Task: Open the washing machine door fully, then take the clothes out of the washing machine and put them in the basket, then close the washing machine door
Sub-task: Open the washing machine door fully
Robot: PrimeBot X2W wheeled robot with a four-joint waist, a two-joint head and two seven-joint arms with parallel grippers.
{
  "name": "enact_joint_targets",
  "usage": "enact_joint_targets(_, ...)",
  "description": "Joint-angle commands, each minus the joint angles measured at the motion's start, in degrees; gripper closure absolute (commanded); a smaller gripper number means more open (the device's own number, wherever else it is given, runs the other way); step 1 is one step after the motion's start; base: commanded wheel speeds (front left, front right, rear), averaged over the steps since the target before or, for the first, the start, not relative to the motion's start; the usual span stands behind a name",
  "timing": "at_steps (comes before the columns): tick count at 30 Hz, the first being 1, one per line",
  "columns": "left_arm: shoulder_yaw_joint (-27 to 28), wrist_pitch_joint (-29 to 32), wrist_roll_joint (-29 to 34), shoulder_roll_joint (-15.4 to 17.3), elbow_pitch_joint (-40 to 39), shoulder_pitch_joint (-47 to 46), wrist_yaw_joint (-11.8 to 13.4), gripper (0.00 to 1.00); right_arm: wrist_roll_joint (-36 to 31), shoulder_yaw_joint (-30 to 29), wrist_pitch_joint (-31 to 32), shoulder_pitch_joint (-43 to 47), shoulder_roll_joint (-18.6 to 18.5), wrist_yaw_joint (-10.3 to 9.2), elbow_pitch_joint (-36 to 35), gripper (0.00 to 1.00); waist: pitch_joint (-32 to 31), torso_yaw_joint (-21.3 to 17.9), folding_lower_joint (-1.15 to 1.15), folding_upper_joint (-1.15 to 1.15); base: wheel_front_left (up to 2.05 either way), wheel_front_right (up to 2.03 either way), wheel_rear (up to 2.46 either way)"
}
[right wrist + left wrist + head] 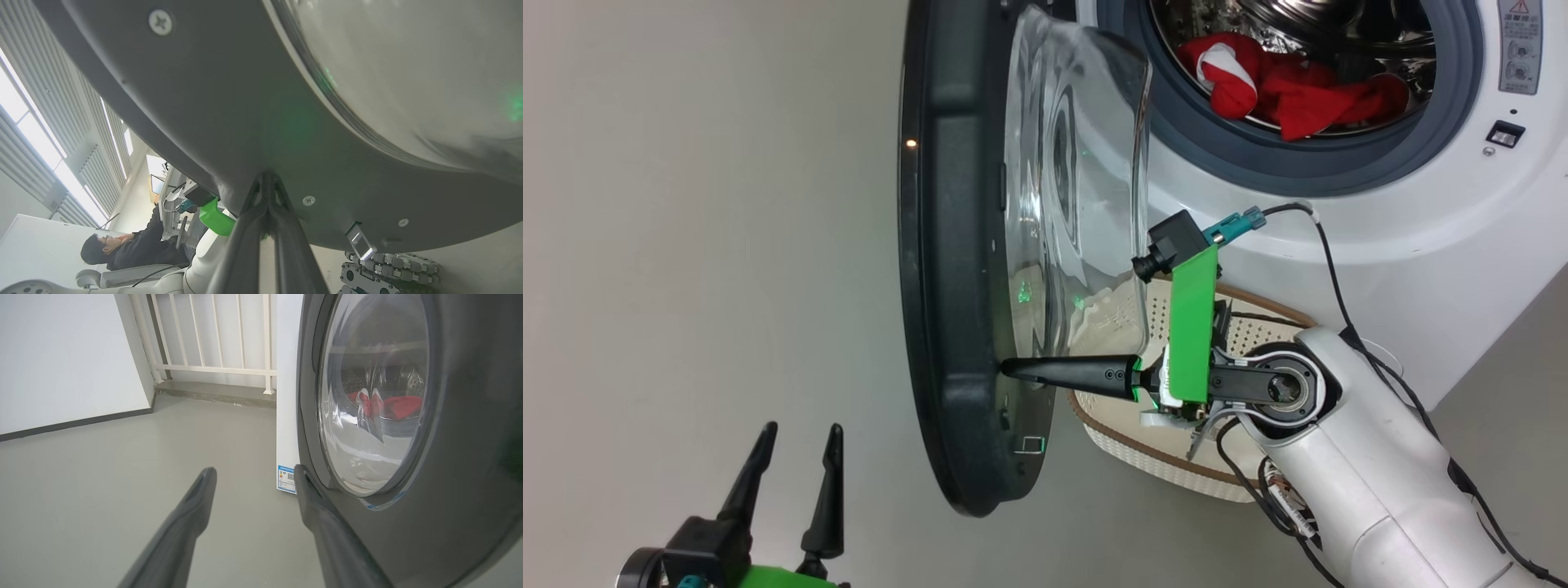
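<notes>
- The washing machine door (947, 245) stands half open; the right gripper (1006, 368), jaws closed and empty, presses its tip on the rim's inner face.
- Push along the hinge arc so the tip doesn't slip onto the glass.
- The left gripper (801, 433), jaws wide, sits beside the outer face: clear it first.
- The clothes (1298, 90) lie in the drum.

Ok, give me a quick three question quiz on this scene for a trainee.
1. True or false: the red clothes lie in the basket.
2. Which claw's tip touches the washing machine door? A: left claw. B: right claw.
3. Fill the gap: the left claw's fingers stand ___.

Key: 1 false; 2 B; 3 open.
</notes>
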Motion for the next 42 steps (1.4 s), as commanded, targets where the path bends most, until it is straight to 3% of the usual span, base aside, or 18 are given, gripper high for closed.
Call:
enact_joint_targets(1,1.9,-0.5,-0.3,0.8,-1.4,-0.8,-0.2,0.0,-1.2,0.3,-1.1,-1.2,1.8,0.09,-1.9,0.85,-0.2,-0.1,0.0,0.0,0.0,0.0,0.0)
enact_joint_targets(2,1.7,-0.5,-0.3,0.8,-1.2,-0.8,-0.2,0.0,-1.5,0.2,-1.5,-0.8,1.5,0.09,-2.3,0.31,-0.5,-0.2,0.0,0.0,0.0,0.0,0.0)
enact_joint_targets(3,1.4,-0.5,-0.5,0.8,-1.0,-0.8,-0.2,0.0,-1.6,-0.1,-2.0,-0.3,1.1,0.09,-2.7,0.0,-0.7,-0.3,0.0,0.0,0.0,0.0,0.0)
enact_joint_targets(11,1.0,-0.5,-0.8,0.8,-0.3,-0.4,-0.2,0.0,-6.5,-1.3,-11.0,6.4,-3.9,0.09,-5.7,0.0,-2.2,-2.4,0.0,0.0,0.0,0.0,0.0)
enact_joint_targets(26,2.0,-0.5,-0.7,0.8,-0.3,0.4,-0.2,0.0,-15.4,4.4,-29.4,12.1,-13.1,0.09,-4.2,0.0,-2.6,-6.9,0.0,0.0,0.0,0.0,0.0)
enact_joint_targets(42,2.3,-0.5,-0.7,0.8,0.5,1.2,-0.2,0.0,-28.0,20.0,-63.6,13.0,-21.8,0.09,1.1,0.0,-4.2,-6.7,0.0,0.0,0.0,0.0,0.0)
